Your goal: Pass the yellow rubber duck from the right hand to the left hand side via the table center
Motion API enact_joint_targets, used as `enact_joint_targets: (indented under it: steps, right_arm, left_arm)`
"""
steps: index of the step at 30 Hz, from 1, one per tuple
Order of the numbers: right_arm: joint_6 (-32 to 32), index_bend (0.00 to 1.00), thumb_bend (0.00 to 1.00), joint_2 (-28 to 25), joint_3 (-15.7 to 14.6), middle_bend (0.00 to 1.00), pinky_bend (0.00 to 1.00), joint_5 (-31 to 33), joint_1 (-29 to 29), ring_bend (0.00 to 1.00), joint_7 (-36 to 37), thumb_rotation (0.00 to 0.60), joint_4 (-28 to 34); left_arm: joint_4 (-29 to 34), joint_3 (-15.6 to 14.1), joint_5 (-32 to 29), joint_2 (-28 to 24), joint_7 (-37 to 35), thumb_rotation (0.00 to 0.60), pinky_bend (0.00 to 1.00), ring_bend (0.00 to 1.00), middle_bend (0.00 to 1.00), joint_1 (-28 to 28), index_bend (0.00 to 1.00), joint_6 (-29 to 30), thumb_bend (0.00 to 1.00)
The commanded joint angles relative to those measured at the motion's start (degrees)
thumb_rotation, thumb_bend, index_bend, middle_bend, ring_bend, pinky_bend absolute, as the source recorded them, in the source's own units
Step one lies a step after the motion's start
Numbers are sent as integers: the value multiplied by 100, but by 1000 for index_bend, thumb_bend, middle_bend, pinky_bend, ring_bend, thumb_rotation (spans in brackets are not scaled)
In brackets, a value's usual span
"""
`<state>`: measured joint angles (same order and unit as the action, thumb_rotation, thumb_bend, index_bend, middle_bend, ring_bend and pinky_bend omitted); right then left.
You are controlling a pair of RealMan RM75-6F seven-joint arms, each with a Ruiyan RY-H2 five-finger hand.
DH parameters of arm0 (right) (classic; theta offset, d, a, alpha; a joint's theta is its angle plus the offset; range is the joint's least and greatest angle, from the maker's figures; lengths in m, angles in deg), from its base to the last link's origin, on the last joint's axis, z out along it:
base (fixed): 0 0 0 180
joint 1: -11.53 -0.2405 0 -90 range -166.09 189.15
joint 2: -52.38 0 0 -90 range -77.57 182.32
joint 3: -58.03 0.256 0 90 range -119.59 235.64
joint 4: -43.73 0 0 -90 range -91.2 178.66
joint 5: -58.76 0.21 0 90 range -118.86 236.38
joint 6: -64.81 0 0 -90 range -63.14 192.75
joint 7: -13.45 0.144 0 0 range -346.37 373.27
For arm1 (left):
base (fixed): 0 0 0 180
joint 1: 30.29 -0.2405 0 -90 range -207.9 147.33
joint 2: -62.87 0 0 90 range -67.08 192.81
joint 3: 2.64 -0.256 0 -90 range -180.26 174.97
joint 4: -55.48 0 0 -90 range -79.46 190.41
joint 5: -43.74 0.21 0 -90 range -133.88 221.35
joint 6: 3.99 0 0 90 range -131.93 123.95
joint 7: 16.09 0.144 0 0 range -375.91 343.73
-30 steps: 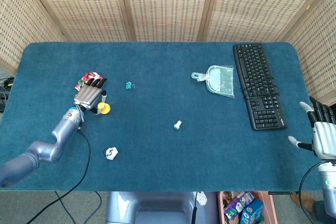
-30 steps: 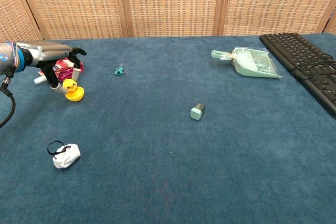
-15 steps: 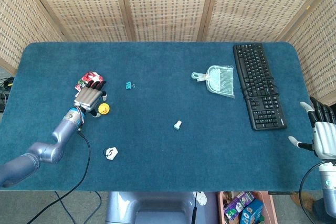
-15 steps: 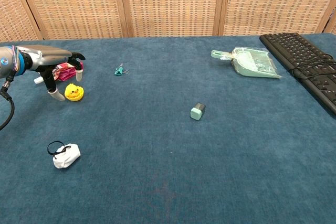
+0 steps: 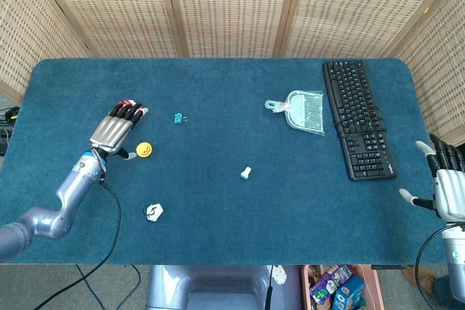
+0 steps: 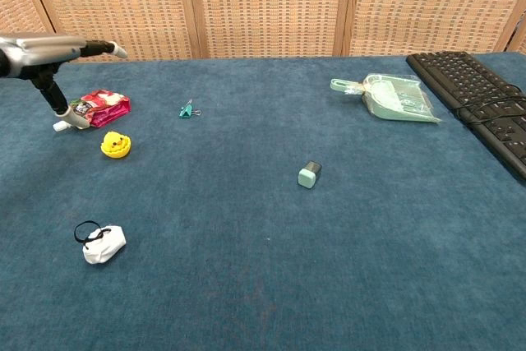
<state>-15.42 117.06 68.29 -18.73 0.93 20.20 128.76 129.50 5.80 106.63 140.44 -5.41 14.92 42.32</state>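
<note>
The yellow rubber duck (image 5: 144, 149) (image 6: 116, 145) sits on the blue table at the left side, free of any hand. My left hand (image 5: 115, 130) (image 6: 51, 52) hovers above and just left of it, fingers spread and holding nothing. In the head view my right hand (image 5: 447, 185) is at the table's right edge, fingers apart and empty; the chest view does not show it.
A red-and-white packet (image 6: 101, 108) lies behind the duck. A teal binder clip (image 6: 188, 109), a small grey-green block (image 6: 309, 174), a white pouch (image 6: 103, 243), a pale green dustpan (image 6: 394, 97) and a black keyboard (image 5: 358, 117) lie on the table (image 6: 263, 285).
My left hand let go of the duck and lifted. The duck stays on the table. My right hand has not moved.
</note>
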Motion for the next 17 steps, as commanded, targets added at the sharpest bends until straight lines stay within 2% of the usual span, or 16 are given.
enact_joint_targets:
  steps: [1,4,8,12,13,17]
  right_arm:
    - [-26,24,0,-21,-6,0,0,-15,20,0,-13,600,30]
    - [-110,24,0,-31,-25,0,0,-59,57,0,-121,600,63]
    - [-180,24,0,-32,-59,0,0,-122,84,0,-265,600,124]
    - [-233,24,0,-34,-79,0,0,-160,103,0,-412,600,191]
    - [-240,24,0,-45,-92,0,0,-181,109,0,-432,600,242]
    - [-198,24,0,-80,-108,0,0,-175,110,0,-468,600,311]
  left_arm:
    - [1310,-82,-145,-834,610,600,0,0,0,-883,0,1489,0]
    - [2081,-240,-420,-995,1287,600,0,0,0,-1536,0,2659,0]
    - [2480,-405,-350,-1010,1197,600,0,0,0,-2127,0,3463,0]
    - [2485,-579,-45,-850,796,600,0,0,0,-2564,0,3917,0]
    - [2494,-703,190,-898,771,600,0,0,0,-2626,0,3936,0]
    - [2576,-710,361,-971,676,600,0,0,0,-2712,0,3896,0]
